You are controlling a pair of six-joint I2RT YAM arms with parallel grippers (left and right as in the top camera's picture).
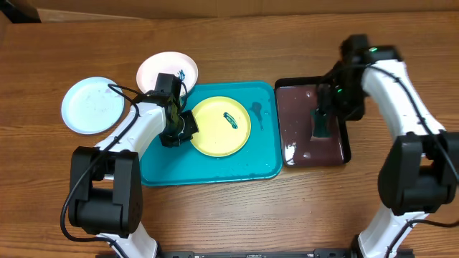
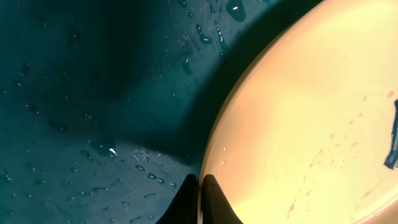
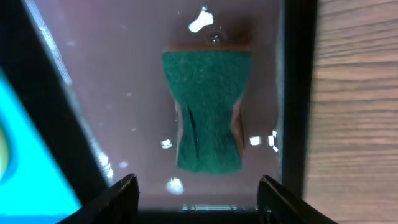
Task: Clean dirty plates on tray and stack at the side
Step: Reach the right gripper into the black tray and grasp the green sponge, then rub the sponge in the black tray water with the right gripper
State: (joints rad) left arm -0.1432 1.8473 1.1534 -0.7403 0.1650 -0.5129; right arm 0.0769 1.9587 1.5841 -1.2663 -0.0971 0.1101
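The yellow-green plate (image 1: 221, 126) lies on the turquoise tray (image 1: 262, 163) with a dark teal smear (image 1: 230, 118). My left gripper (image 1: 183, 129) is shut on its left rim; in the left wrist view the fingers (image 2: 200, 198) pinch the plate's edge (image 2: 298, 124). The white plate (image 1: 163, 66), with a small smear, lies behind the tray's left end, and the pale mint-blue plate (image 1: 90, 104) lies on the table left of the tray. My right gripper (image 3: 199, 199) is open above the teal sponge (image 3: 208, 118), which lies in the black tray (image 1: 294, 93).
The black tray (image 3: 93, 74) has a wet maroon floor and stands right of the turquoise tray. Water drops lie on the turquoise tray (image 2: 93, 124). Bare wood table surrounds both trays.
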